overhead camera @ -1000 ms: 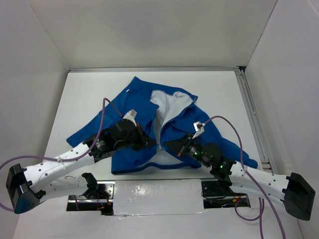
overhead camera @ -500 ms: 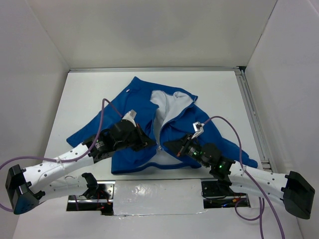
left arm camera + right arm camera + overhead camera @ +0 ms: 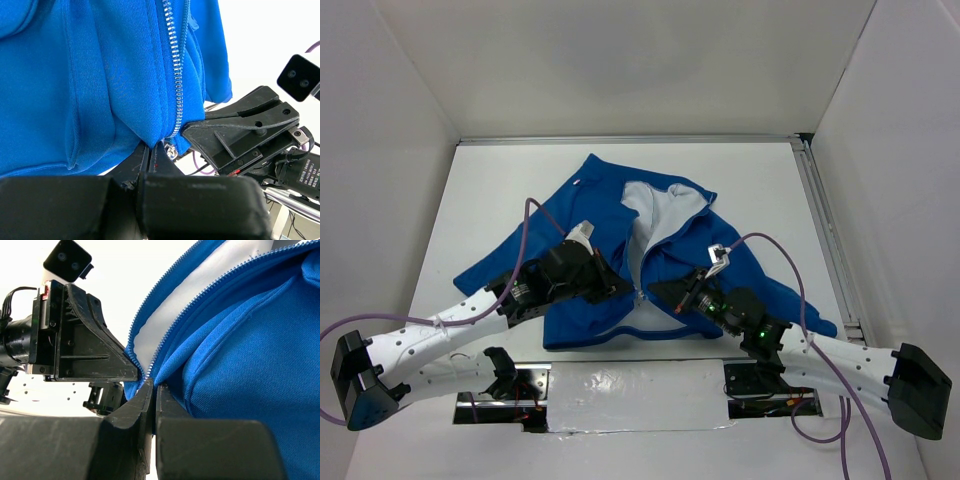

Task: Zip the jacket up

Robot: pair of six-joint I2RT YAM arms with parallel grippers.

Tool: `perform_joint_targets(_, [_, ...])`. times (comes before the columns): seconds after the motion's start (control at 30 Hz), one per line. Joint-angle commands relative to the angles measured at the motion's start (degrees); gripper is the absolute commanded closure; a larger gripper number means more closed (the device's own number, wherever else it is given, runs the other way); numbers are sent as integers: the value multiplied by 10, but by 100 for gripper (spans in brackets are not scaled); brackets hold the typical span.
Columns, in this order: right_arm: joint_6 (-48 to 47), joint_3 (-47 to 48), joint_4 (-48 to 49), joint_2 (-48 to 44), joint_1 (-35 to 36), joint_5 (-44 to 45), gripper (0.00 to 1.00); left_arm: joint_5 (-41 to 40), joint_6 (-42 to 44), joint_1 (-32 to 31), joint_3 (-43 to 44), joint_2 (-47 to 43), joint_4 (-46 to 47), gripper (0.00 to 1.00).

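**Left gripper** (image 3: pixel 623 288): it reaches in from the left to the bottom of the front opening of the jacket (image 3: pixel 570 215). In the left wrist view its jaws are pressed together. A fold of blue hem fabric is pinched between the fingertips (image 3: pixel 141 162), at the lower end of the zipper (image 3: pixel 177 75). The silver slider (image 3: pixel 171 150) sits at that lower end, just beside the pinch point.

**Jacket:** it lies spread on the white table (image 3: pixel 490 180) in the middle of the workspace. The hem faces the arm bases and the collar points away from them. The upper front lies open and exposes the light lining (image 3: pixel 655 210). The two zipper rows converge at the hem, between the two grippers.

**Right gripper** (image 3: pixel 655 289): it comes in from the right, almost tip to tip with the left gripper. In the right wrist view its jaws are closed. The front edge of the jacket is clamped between them, right next to the zipper teeth.
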Motion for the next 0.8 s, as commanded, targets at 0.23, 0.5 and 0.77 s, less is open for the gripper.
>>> perform_joint_targets(0.23, [-1,25,48,10,7,3,100,6,-4,-3,-7,-18,40,100])
perform_joint_targets(0.5, [0,26,69,21,10,2,100,8,-8,-3,-10,-19,41,100])
perform_joint_targets(0.77, [2,28,75,25,12,0,100,9,-6,-3,-9,-16,46,100])
